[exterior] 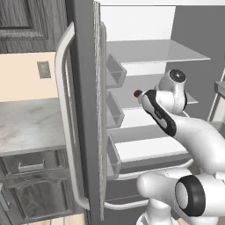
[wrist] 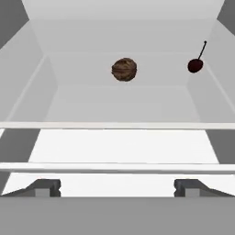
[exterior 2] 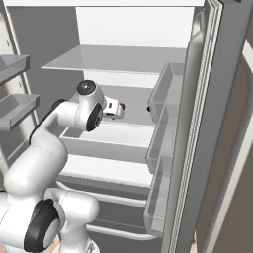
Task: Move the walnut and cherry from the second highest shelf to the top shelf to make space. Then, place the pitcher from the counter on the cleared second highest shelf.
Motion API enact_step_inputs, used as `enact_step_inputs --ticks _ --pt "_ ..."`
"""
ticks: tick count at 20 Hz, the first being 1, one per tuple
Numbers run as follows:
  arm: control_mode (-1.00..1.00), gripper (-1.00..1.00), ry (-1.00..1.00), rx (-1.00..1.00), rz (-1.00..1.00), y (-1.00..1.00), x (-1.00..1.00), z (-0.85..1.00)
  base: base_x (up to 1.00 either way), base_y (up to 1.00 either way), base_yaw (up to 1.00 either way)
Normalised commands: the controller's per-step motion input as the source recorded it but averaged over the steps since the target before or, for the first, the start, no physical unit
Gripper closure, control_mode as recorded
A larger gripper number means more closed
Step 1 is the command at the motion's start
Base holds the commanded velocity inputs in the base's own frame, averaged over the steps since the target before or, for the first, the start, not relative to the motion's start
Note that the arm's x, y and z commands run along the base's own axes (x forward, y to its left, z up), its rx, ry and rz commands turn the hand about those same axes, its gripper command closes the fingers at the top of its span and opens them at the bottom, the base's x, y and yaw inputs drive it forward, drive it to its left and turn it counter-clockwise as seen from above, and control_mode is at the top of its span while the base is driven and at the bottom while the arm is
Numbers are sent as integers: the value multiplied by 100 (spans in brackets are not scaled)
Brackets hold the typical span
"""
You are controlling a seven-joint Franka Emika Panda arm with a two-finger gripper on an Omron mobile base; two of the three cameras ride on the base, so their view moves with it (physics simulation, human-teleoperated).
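The walnut [wrist: 124,69], brown and wrinkly, sits on the second highest shelf [wrist: 114,103] straight ahead of my gripper [wrist: 117,186]. The dark red cherry [wrist: 195,65] with its thin stem stands on that shelf to the walnut's right, near the side wall. My fingers [wrist: 46,187] are spread wide with nothing between them, still short of the shelf's front edge. From the right base view my gripper [exterior 2: 117,109] hovers at the second highest shelf [exterior 2: 136,116], with the cherry [exterior 2: 148,107] beyond it. The top shelf [exterior 2: 113,62] is bare. The counter [exterior: 26,123] lies left of the fridge; the pitcher is out of view.
The open fridge door [exterior: 85,110] with its long handle [exterior: 66,110] stands between the counter and the shelves. Door bins [exterior: 115,70] line its inner side. A second door with bins [exterior 2: 168,89] stands open on the right. Lower shelves [exterior 2: 108,170] sit beneath.
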Motion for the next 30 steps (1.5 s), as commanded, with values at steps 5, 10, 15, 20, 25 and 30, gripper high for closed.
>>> enact_step_inputs --ticks 5,10,15,20,25,30 --pt "-100 -100 0 1 0 -5 78 -10 0 0 0" --pt "-100 -100 0 0 0 0 66 -11 0 0 0" --pt "-100 -100 0 1 0 -2 62 -13 0 0 0" --pt "-100 -100 0 0 0 -11 55 -21 0 0 0" --pt "-100 -100 0 0 0 -14 56 -27 0 0 0" --pt "-100 -100 0 0 0 -2 55 -29 0 0 0"
